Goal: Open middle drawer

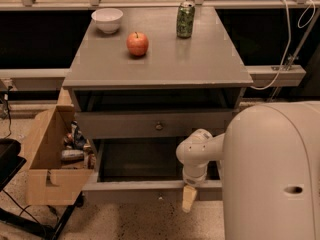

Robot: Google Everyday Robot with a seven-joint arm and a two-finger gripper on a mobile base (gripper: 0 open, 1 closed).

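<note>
The grey cabinet [150, 69] has a shut drawer with a round knob [159, 126] under its top. Below it the middle drawer [135, 188] stands pulled out, its dark inside showing and a small knob [160, 198] at the centre of its front. My gripper [189, 199] hangs from the white wrist [196, 151]. It sits over the right part of that drawer's front edge, to the right of the knob and not on it. Any lower drawer is hidden beneath the open one.
On the cabinet top stand a white bowl [107, 20], a red apple [137, 43] and a green can [185, 20]. An open cardboard box [47, 159] with cans sits on the floor at the left. My white arm body [275, 174] fills the right front.
</note>
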